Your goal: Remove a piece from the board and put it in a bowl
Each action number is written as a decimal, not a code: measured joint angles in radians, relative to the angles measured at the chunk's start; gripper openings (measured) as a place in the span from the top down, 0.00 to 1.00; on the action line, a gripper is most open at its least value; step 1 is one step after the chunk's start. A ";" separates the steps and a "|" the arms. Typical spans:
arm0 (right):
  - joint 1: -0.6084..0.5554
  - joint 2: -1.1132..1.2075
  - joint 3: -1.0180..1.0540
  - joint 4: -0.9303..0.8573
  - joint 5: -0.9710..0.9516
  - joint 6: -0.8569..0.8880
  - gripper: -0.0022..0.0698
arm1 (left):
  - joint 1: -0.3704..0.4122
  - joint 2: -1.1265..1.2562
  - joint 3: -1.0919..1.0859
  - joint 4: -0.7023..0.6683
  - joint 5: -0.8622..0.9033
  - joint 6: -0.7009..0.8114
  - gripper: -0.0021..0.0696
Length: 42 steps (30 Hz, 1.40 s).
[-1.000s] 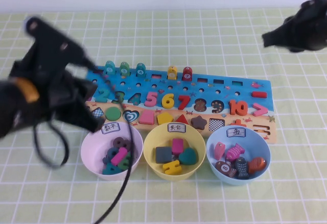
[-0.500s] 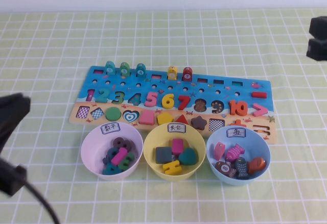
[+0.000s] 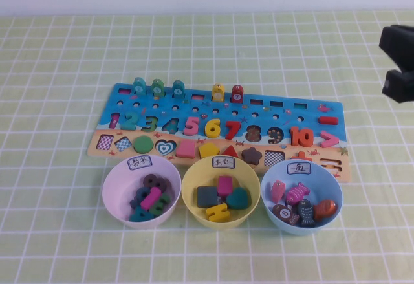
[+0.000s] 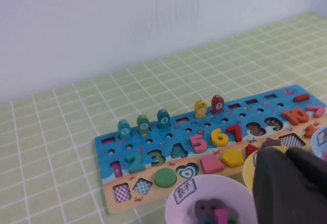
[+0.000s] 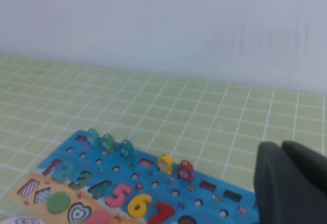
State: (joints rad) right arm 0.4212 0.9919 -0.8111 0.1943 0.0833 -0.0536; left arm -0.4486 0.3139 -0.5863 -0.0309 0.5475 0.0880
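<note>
The left arm, which a second ago hung over the pale lilac bowl (image 3: pixel 141 190), has been withdrawn out of the high view; the left gripper (image 4: pixel 294 185) is seen only in its own wrist view, closed on nothing, high above the table. A magenta bar (image 3: pixel 151 198) is seen lying in that bowl among darker pieces, so the placement is judged done. The board (image 3: pixel 223 129) is still set with the "5" (image 3: pixel 191 125) and other numerals. The right gripper (image 3: pixel 400 64) is parked at the table's right edge; its jaws are closed on nothing. The yellow bowl (image 3: pixel 220 192) and blue bowl (image 3: pixel 301 195) stand alongside, obstructing nothing.
</note>
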 joint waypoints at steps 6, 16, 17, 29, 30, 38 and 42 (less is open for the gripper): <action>0.002 -0.002 0.000 0.002 0.087 0.000 1.00 | 0.000 -0.086 0.123 -0.001 -0.115 -0.052 0.98; 0.094 -0.134 0.003 0.040 0.132 0.000 1.00 | 0.000 -0.094 0.131 0.010 -0.172 -0.052 0.98; 0.107 -0.148 0.003 0.042 0.132 0.000 1.00 | 0.000 -0.094 0.131 0.010 -0.170 -0.052 0.98; 0.235 -0.289 0.007 0.071 0.216 0.004 1.00 | 0.000 -0.094 0.131 0.012 -0.164 -0.052 0.98; 0.236 -0.307 0.007 0.071 0.222 0.004 1.00 | 0.000 -0.094 0.131 0.013 -0.164 -0.052 0.98; 0.236 -0.420 0.007 -0.073 0.347 0.004 1.00 | 0.000 -0.094 0.131 0.013 -0.160 -0.052 0.98; 0.236 -0.460 0.007 -0.129 0.430 0.004 1.00 | 0.000 -0.094 0.131 0.014 -0.160 -0.052 0.98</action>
State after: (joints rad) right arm 0.6572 0.5315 -0.8044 0.0658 0.5134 -0.0500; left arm -0.4486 0.2195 -0.4556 -0.0170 0.3876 0.0358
